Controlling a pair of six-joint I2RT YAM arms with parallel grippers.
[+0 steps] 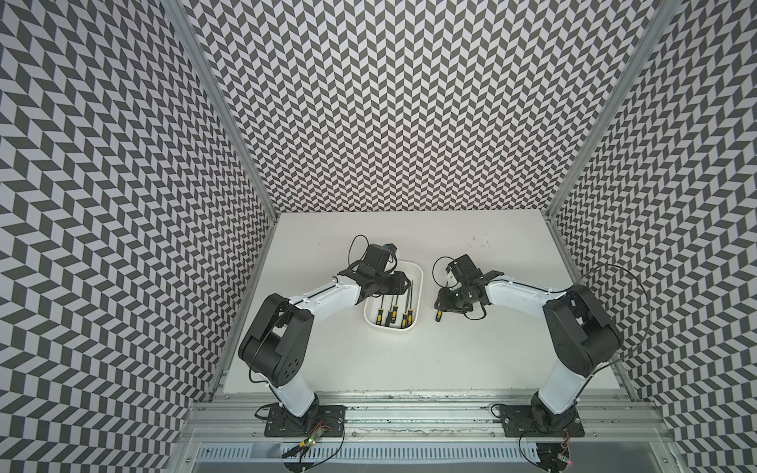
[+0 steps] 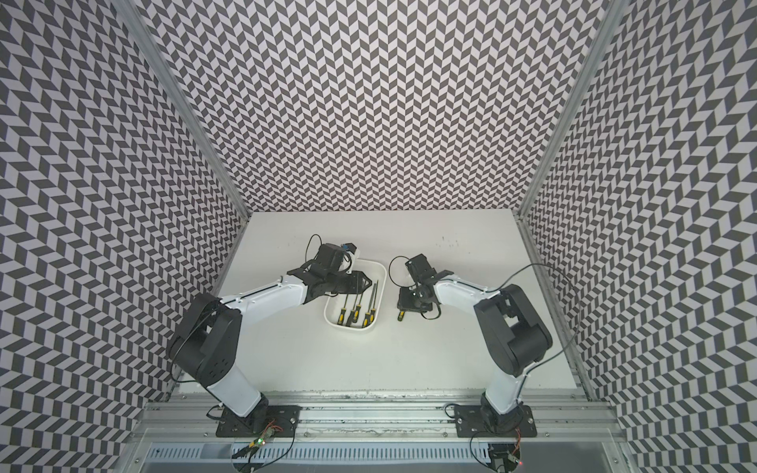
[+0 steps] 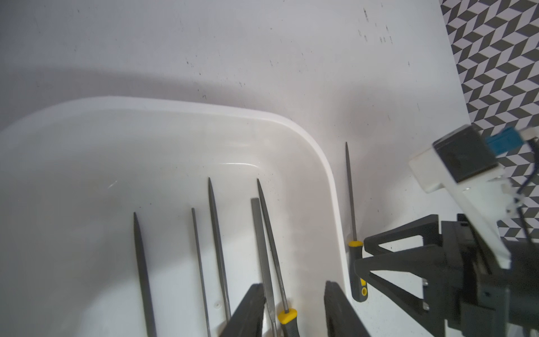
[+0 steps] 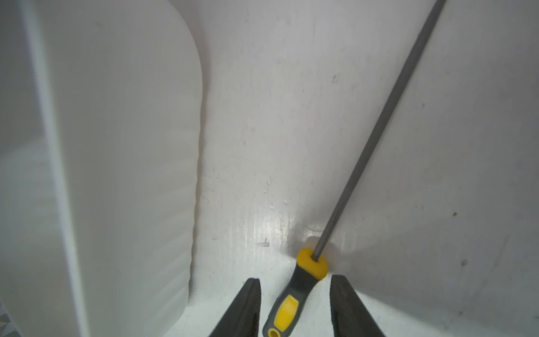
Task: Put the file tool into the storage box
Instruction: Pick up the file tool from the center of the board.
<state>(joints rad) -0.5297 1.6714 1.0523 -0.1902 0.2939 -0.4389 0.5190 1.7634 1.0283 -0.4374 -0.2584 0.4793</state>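
Black-and-white chevron walls [image 1: 368, 102] enclose a white bench [image 1: 491, 348]. One loose file tool [image 4: 303, 280], a thin grey steel rod with a black-and-yellow grip, lies flat on that bench directly under the right claw [image 4: 295, 309]. Its grip sits between the two black fingers with a gap on either side, and the rod runs on ahead of the claw. That claw stands moderately wide and clamps nothing.

Just beside it, toward the other arm, sits the storage box [image 3: 329, 181], a white shallow plastic tray with rounded corners. The loose file lies alongside its outer wall, near but outside. Beneath the left claw [image 3: 291, 315], five similar grey files [image 3: 217, 233] already rest on the tray floor, roughly side by side, two lying against each other. The left claw hangs over them, fingers parted and empty.

By my reading the job is nearly done: one file is left to grip, lift over the rim and lay down. The raised rim and the left arm over the tray stand in the right claw's way.
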